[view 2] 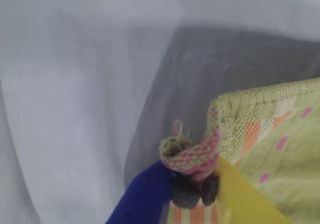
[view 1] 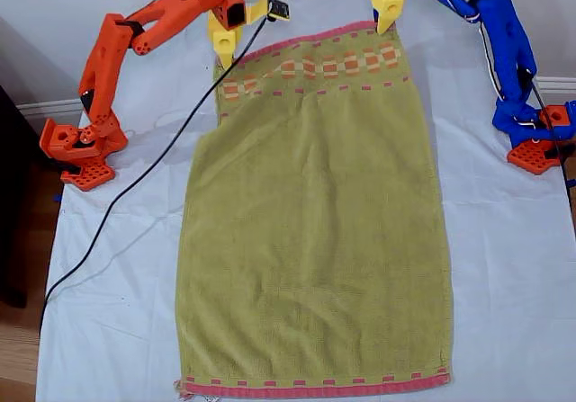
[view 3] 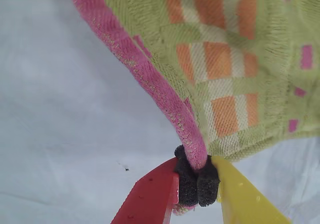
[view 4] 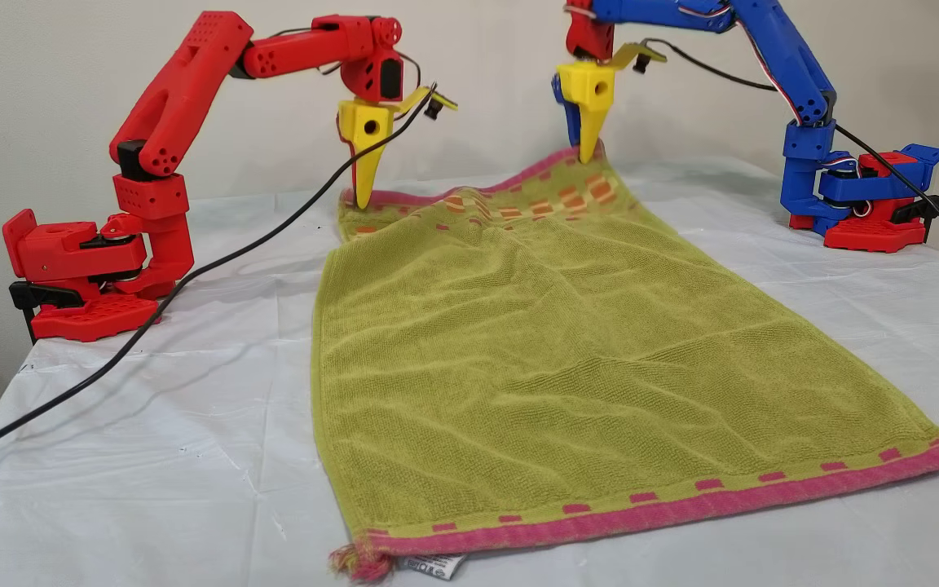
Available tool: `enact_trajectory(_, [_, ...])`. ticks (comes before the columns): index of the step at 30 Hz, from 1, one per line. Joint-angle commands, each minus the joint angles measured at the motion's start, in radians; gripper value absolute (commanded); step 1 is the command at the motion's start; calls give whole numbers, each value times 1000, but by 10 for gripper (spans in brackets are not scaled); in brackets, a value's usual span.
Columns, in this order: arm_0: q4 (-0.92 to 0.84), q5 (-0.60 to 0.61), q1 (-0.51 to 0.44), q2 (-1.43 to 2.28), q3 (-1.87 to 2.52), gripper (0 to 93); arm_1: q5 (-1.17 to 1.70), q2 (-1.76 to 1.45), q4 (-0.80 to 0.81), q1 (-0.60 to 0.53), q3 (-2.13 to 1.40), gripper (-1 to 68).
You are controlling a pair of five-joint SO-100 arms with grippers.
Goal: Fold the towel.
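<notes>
The olive-green towel (view 1: 315,222) lies lengthwise on the sheet, its checked orange-and-cream band at the far end and a pink border at the near edge (view 4: 681,509). My first gripper (view 1: 387,26), on the blue arm at the exterior view's right, is shut on one far corner and holds it raised (view 4: 588,153). The first wrist view shows that bunched pink corner (view 2: 192,156) pinched between the pads. My second gripper (view 1: 225,58), on the red arm at the exterior view's left, is shut on the other far corner (view 4: 362,200). The pink border (view 3: 165,98) runs into its pads.
A white-pale blue sheet (view 1: 117,312) covers the table. A black cable (view 1: 135,186) trails from the red arm across the sheet at the exterior view's left. The arm bases (view 1: 76,150) (view 1: 540,137) stand at the far sides. A wall rises behind.
</notes>
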State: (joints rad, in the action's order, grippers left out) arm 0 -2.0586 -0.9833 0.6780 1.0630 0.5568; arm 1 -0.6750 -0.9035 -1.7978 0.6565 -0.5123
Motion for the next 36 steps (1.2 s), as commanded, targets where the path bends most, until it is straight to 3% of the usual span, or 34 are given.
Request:
enact_trajectory(1, [-2, 43, 31, 293, 84, 2, -12, -308, -2, -17, -51, 3])
enact_trajectory(8, [-9, 153, 35, 632, 327, 2, -66, -523, -2, -84, -265, 3])
enact_trajectory(15, [31, 344, -100, 946, 505, 2, -141, -765, -2, -178, -462, 3])
enact_trajectory(18, [26, 348, -167, 980, 506, 2, -175, -828, -2, -242, -495, 3])
enact_trajectory(23, [17, 334, -368, 966, 486, 1, -261, -885, -2, -368, -540, 3])
enact_trajectory(27, [3, 268, -532, 962, 456, 1, -362, -871, -2, -532, -548, 3])
enact_trajectory(32, [-9, 216, -629, 985, 433, 1, -469, -900, -2, -649, -546, 3])
enact_trajectory(36, [8, 156, -773, 999, 457, 1, -600, -963, -2, -762, -611, 3])
